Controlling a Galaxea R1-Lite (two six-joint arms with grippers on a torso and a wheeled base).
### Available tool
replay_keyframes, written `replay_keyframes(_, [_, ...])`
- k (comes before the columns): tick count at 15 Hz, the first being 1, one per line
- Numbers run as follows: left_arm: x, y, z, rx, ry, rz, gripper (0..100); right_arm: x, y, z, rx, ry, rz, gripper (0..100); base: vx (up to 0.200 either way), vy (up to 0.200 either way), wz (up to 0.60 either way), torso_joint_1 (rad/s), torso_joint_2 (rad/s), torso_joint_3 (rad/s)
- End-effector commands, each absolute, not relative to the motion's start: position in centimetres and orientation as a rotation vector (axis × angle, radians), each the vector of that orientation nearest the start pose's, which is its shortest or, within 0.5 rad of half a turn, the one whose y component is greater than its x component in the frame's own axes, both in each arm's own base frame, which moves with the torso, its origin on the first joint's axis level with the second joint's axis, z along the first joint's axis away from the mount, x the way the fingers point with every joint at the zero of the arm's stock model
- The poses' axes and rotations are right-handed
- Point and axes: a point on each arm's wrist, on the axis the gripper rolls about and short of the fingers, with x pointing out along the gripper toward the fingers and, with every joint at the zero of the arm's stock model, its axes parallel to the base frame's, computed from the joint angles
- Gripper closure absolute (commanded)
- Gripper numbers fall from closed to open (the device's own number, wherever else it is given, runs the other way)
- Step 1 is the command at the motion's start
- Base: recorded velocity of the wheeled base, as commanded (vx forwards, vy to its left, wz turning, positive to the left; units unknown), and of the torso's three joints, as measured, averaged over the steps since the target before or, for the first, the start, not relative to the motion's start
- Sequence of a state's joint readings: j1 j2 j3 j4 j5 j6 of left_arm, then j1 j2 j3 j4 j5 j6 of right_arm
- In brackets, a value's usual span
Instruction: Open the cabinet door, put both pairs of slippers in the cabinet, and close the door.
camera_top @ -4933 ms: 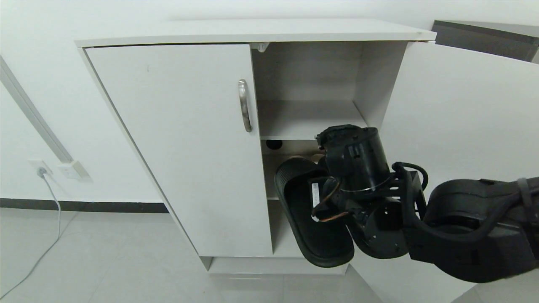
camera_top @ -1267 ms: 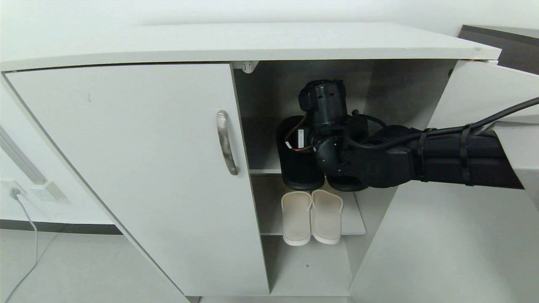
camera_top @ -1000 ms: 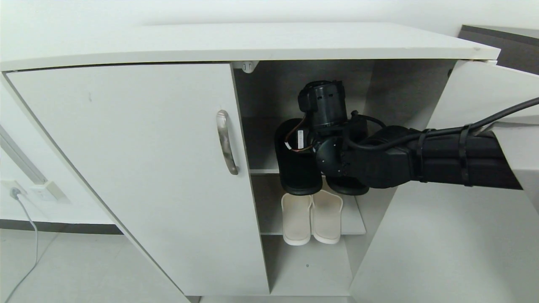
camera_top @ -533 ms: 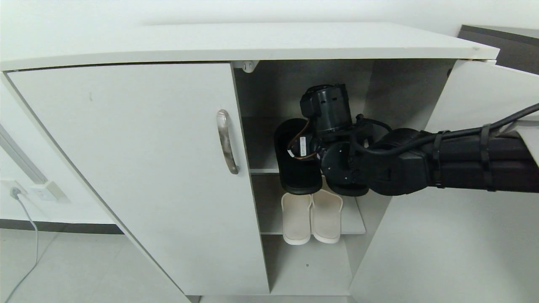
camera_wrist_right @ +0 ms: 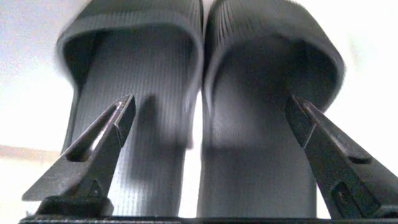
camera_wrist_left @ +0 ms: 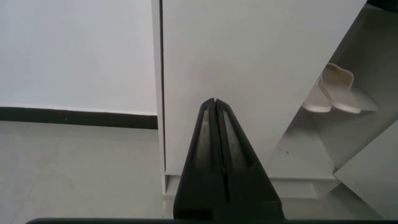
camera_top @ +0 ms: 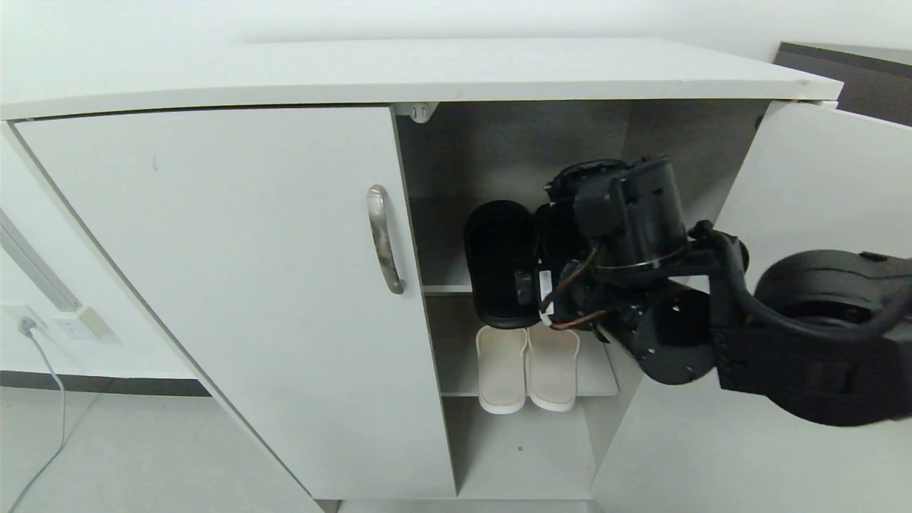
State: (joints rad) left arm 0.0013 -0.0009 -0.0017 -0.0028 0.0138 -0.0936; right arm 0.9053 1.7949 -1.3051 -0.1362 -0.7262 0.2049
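Black slippers (camera_top: 499, 263): pair on upper shelf (camera_top: 442, 274) of cabinet (camera_top: 427, 71), heels overhanging.
White slippers (camera_top: 527, 367): next shelf down.
Right pincer (camera_wrist_right: 210, 102): spread wide, facing black pair.
Left pincer (camera_wrist_left: 215, 102): closed, empty, outside cabinet.

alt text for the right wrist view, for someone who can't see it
Two ribbed black slippers sit side by side, close up, just beyond the right end effector. The end effector is open, its two fingers spread wide, one in front of each slipper.
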Motion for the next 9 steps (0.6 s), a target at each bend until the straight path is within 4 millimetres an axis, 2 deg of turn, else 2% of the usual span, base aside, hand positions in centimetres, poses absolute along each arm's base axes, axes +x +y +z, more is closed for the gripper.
replay_keyframes(1, [-2.3, 0.0, 7.6, -0.094, -0.005, 0.015, 100, 19.9, 23.7, 24.6, 0.002, 0.224, 0.202, 0, 0.0, 0.0, 0.0, 0.0, 0.0, 0.0])
replay_keyframes(4, [-2.3, 0.0, 7.6, -0.092, -0.005, 0.015, 100, 19.2, 23.0, 23.2, 0.045, 0.197, 0.263, 0, 0.0, 0.0, 0.0, 0.0, 0.0, 0.0])
replay_keyframes(5, [-2.3, 0.0, 7.6, -0.092, -0.005, 0.015, 100, 19.3, 23.1, 22.9, 0.049, 0.193, 0.273, 100, 0.0, 0.0, 0.0, 0.0, 0.0, 0.0])
replay_keyframes(9, [-2.3, 0.0, 7.6, -0.091, -0.005, 0.015, 100, 19.8, 23.7, 22.1, 0.032, 0.207, 0.274, 100, 0.0, 0.0, 0.0, 0.0, 0.0, 0.0])
